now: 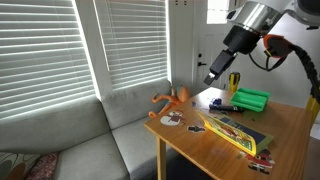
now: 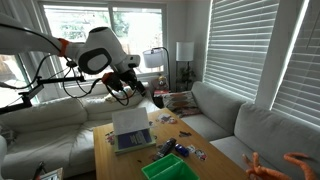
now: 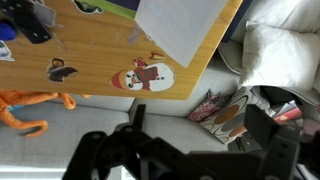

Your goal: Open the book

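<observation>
A: Wooden table (image 1: 290,125) by a sofa (image 1: 70,130). Where was the book?
B: In an exterior view the book (image 1: 234,130) stood open on the table, with the gripper (image 1: 212,78) above the table, apart from it.
A: Elsewhere?
B: In an exterior view the book (image 2: 132,131) stood mid-table, showing white. In the wrist view the gripper (image 3: 185,160) stood wide apart, empty, by the table's edge.

Wooden table (image 1: 295,125) carries the book (image 1: 232,128) at its centre, a green plastic box (image 1: 250,99) near one edge, and flat cut-out pieces (image 1: 262,157) scattered toward edges and corners (a snowman (image 3: 148,76) among them).
</observation>
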